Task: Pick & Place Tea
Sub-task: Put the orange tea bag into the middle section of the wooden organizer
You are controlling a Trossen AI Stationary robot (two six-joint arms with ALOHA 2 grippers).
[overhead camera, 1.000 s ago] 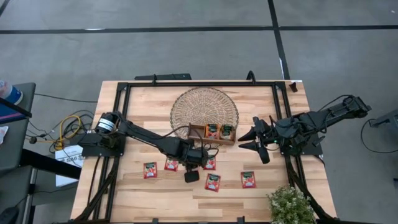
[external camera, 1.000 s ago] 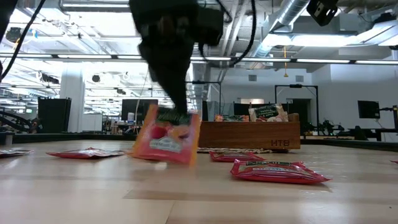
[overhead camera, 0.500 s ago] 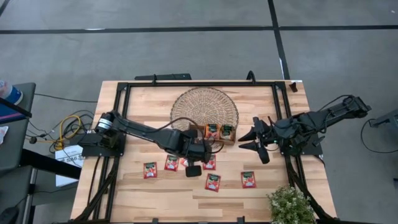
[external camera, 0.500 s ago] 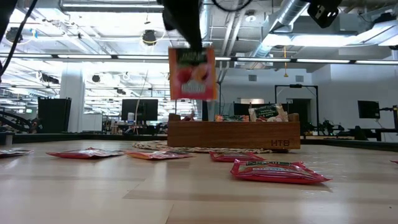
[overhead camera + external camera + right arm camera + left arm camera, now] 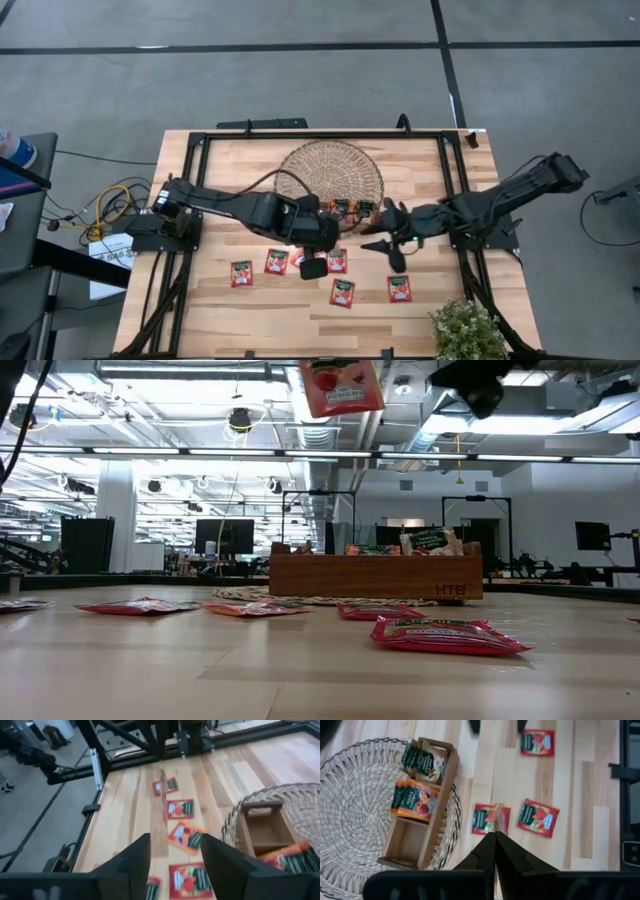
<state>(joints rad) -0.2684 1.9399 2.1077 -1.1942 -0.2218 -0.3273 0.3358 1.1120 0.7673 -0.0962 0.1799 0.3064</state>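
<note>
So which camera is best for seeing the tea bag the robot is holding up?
The low view: the held tea bag hangs face-on, though its top is cut off. The left wrist view sees it only edge-on above the left gripper. The right wrist view shows a thin sliver. In the high view the arm hides it.

Five red tea sachets [image 5: 342, 292] lie flat on the wooden tabletop [image 5: 230, 160]. One more sachet [image 5: 340, 386] hangs in the air above it. Several sachets [image 5: 415, 800] stand in one wooden divided tray [image 5: 437, 822], which rests on one round woven mat [image 5: 330, 165]. Two dark robot arms reach in. One potted plant [image 5: 467, 330] sits at the near right corner.
</note>
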